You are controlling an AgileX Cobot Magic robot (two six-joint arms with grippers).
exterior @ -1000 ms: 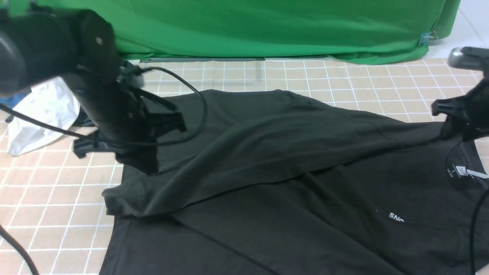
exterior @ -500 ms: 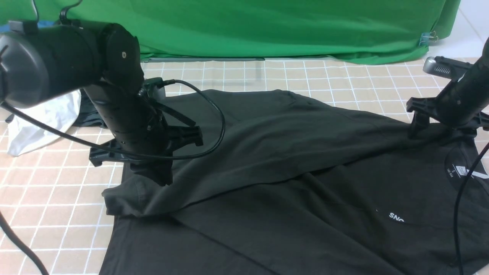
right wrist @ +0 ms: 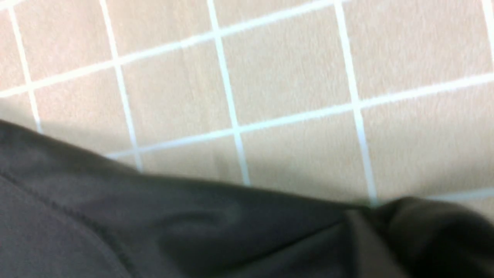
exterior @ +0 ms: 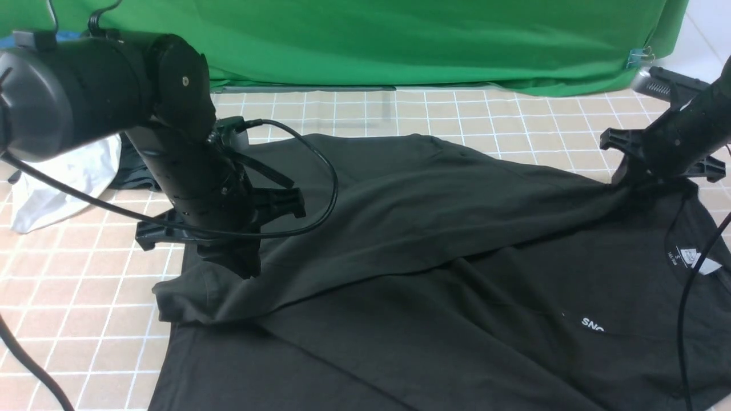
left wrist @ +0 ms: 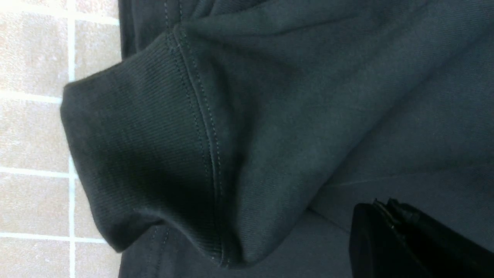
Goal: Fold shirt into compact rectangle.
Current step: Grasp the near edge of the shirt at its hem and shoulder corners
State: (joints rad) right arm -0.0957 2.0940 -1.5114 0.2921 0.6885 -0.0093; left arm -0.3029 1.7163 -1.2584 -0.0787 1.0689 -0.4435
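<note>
The black shirt (exterior: 434,240) lies spread on the tiled mat. Its body is folded over itself, with the hem (exterior: 183,297) at the left. The white print (exterior: 592,325) and neck tag (exterior: 694,260) show at the right. My left gripper (exterior: 231,265) is shut, its tip held above the folded cloth near the hem. In the left wrist view the closed fingers (left wrist: 382,206) hover over the fabric. My right gripper (exterior: 631,180) is closing on the shirt's far shoulder, and the cloth rises to it. A blurred bunch of fabric (right wrist: 424,231) fills that wrist view's corner.
A white cloth (exterior: 63,171) lies at the far left behind my left arm. A green backdrop (exterior: 400,40) hangs along the back edge. A cable (exterior: 325,182) loops from the left wrist over the shirt, and another cable (exterior: 685,319) hangs at the right. Beige tiled mat (exterior: 74,297) surrounds the shirt.
My right gripper came down onto the shoulder and is closing on it, tugging the collar area. My left arm shifted right and lower over the cloth, then held still.
</note>
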